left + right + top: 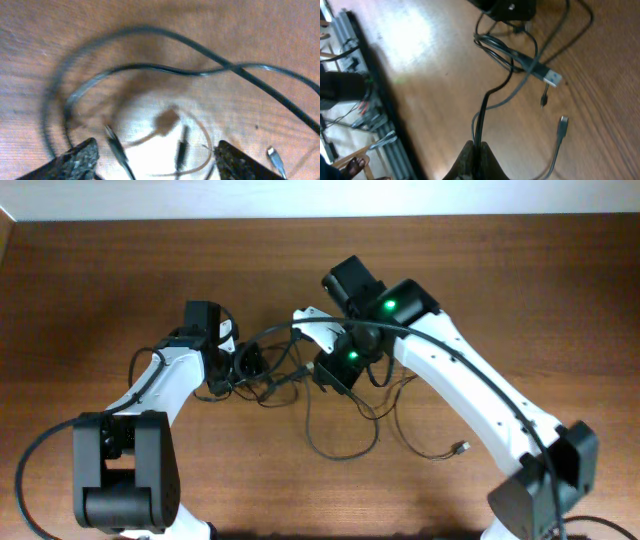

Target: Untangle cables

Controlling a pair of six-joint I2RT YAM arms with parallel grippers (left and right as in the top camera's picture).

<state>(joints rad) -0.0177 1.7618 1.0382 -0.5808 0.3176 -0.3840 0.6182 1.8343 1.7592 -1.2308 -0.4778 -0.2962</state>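
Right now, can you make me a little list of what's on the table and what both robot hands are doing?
table: brown wood
cables: thin and black, tangled in the middle between the two arms
left end effector: open, over the cables, gripping nothing
right end effector: shut on one black cable
loose ends: a silver plug and a smaller plug, neither gripped

The table (100,280) is of brown wood. Thin black cables (512,55) lie on it in loose, crossing loops near the middle. One silver-tipped plug (461,447) rests apart from the tangle.
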